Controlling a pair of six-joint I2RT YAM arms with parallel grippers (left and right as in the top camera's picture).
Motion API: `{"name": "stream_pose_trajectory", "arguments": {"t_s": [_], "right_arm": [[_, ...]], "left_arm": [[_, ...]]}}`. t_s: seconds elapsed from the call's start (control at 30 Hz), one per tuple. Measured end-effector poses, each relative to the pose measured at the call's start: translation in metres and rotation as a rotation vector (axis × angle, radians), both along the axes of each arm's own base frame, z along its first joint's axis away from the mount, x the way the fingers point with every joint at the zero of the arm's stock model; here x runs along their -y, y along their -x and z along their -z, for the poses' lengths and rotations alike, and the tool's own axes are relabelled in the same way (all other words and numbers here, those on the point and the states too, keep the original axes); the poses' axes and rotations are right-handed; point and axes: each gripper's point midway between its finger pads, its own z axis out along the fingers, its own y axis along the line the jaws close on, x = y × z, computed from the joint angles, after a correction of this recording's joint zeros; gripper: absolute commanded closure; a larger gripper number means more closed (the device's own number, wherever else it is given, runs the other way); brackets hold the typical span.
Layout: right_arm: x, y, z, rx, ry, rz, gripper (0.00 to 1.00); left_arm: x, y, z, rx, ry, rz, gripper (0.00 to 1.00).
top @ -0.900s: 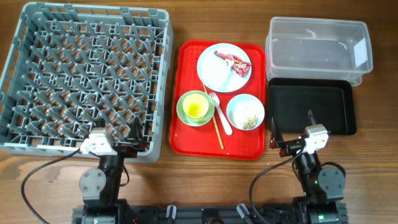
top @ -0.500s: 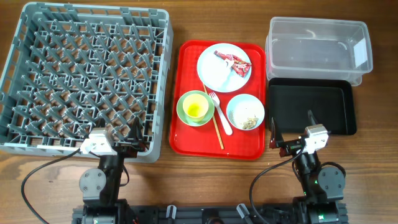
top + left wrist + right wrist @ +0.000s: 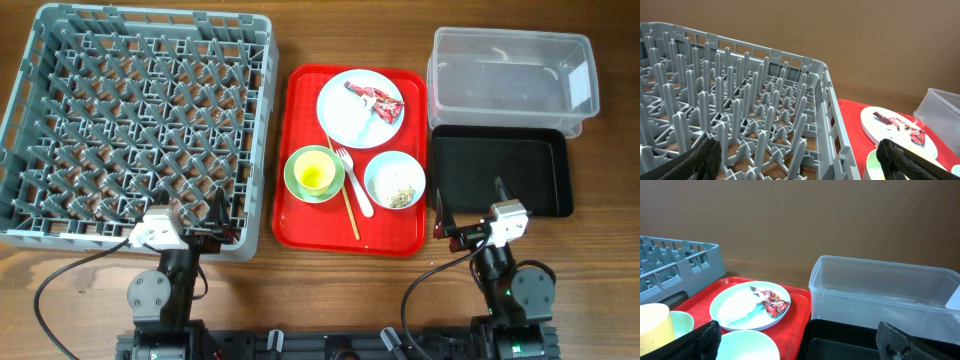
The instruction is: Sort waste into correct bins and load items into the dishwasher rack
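Wrapper (image 3: 375, 101): crumpled, red-and-white, lying on pale blue plate (image 3: 345, 122) at the far end of red tray (image 3: 300, 228). Food scraps (image 3: 398, 193): beige crumbly heap inside pale blue bowl (image 3: 378, 168), near-right on the tray. Yellow-green cup (image 3: 315, 176) sits in light green bowl (image 3: 296, 186). White fork (image 3: 355, 187) and chopsticks (image 3: 350, 212) lie between the bowls. Grey pegged rack (image 3: 140, 130) is left of the tray. Clear tub (image 3: 510, 70) and black tray (image 3: 500, 172) are to the right, tub farther back. Left gripper (image 3: 198, 212) is at the rack's near wall, right gripper (image 3: 468, 200) by the black tray's near-left corner. Both are spread wide, holding nothing.
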Motion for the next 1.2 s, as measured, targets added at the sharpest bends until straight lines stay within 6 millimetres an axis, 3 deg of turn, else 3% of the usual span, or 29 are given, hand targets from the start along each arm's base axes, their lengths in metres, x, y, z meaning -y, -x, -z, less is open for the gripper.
{"name": "stream_pose_trajectory", "arguments": {"t_s": [0.57, 0.77, 0.87, 0.97, 1.07, 1.2], "right_arm": [[-0.002, 0.000, -0.001, 0.004, -0.002, -0.012, 0.00], [-0.005, 0.001, 0.000, -0.021, -0.098, -0.029, 0.00], [-0.008, -0.001, 0.004, -0.060, -0.123, -0.042, 0.00], [-0.010, -0.004, -0.011, -0.092, -0.132, -0.050, 0.00], [-0.013, -0.015, -0.029, -0.174, -0.129, -0.062, 0.00], [-0.026, -0.042, -0.037, -0.362, -0.133, -0.109, 0.00]], "left_arm": [[0.000, 0.000, -0.001, 0.003, 0.000, 0.000, 0.00], [0.000, 0.000, 0.001, -0.004, 0.000, 0.000, 0.00], [0.000, 0.002, 0.011, -0.083, 0.007, -0.001, 0.00], [0.000, 0.003, 0.017, -0.201, 0.013, -0.001, 0.00], [0.000, 0.000, -0.003, -0.280, 0.015, -0.002, 0.00], [0.000, -0.009, -0.025, -0.419, 0.021, -0.003, 0.00]]}}
